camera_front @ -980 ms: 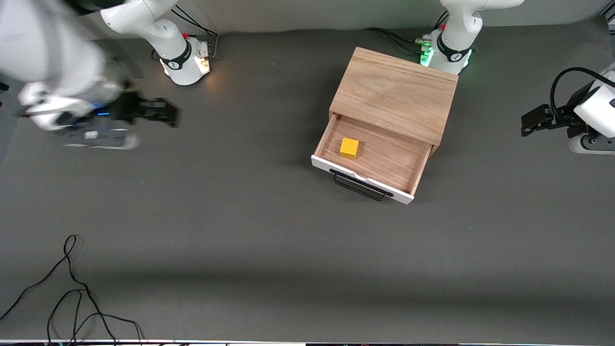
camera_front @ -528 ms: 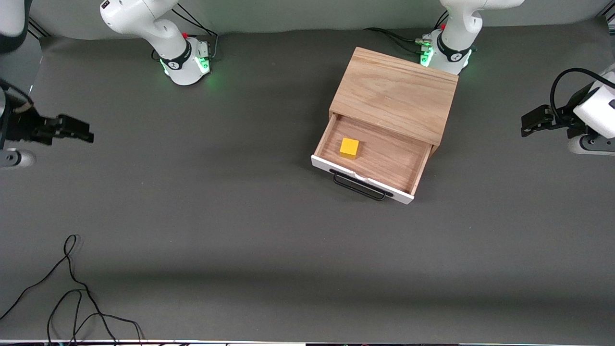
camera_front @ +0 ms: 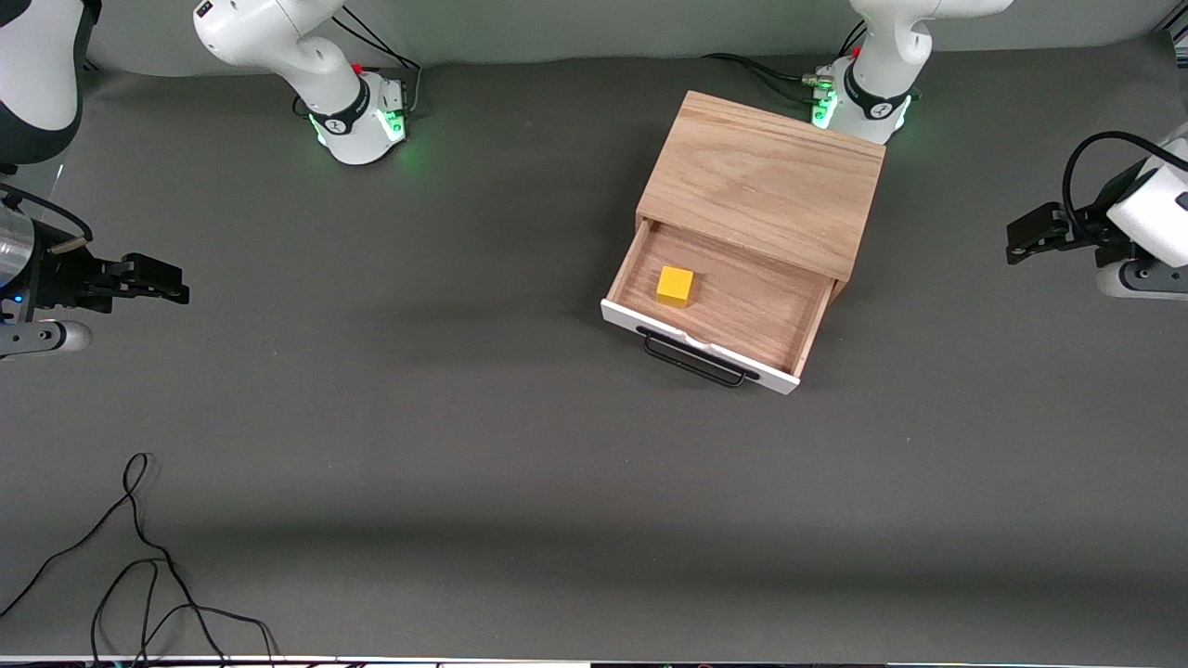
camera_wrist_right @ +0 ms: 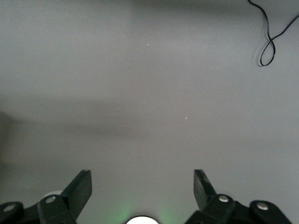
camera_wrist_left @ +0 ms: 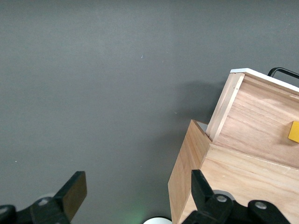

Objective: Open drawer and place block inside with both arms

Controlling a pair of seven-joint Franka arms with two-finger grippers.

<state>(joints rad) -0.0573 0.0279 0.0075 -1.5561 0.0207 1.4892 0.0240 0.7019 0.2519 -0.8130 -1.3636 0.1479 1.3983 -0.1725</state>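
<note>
A: Where does the yellow block (camera_front: pixel 676 285) sit?

B: Inside the open drawer (camera_front: pixel 719 311), on its wooden floor, toward the right arm's end of it. The left wrist view catches one corner of the block (camera_wrist_left: pixel 294 131).

A: And the drawer?

B: Pulled out of the light wooden box (camera_front: pixel 766 181) toward the front camera, white front panel and black bar handle (camera_front: pixel 694 360) leading. On the front view's clock face the box lies at about one o'clock from the table's middle.

A: The grippers?

B: The right gripper (camera_front: pixel 153 278) hangs over the table's edge at nine o'clock, well apart from the box. Its fingers (camera_wrist_right: pixel 78 190) are spread wide with only bare grey mat (camera_wrist_right: pixel 149 93) between them.

A: The left one?

B: The left gripper (camera_front: pixel 1030 234) is out at three o'clock. Its fingers (camera_wrist_left: pixel 74 192) are also spread wide and hold nothing; past them its wrist camera shows the box's side and the drawer (camera_wrist_left: pixel 254 123).

A: Anything else?

B: A loose black cable (camera_front: pixel 139 566) lies at seven o'clock.
</note>
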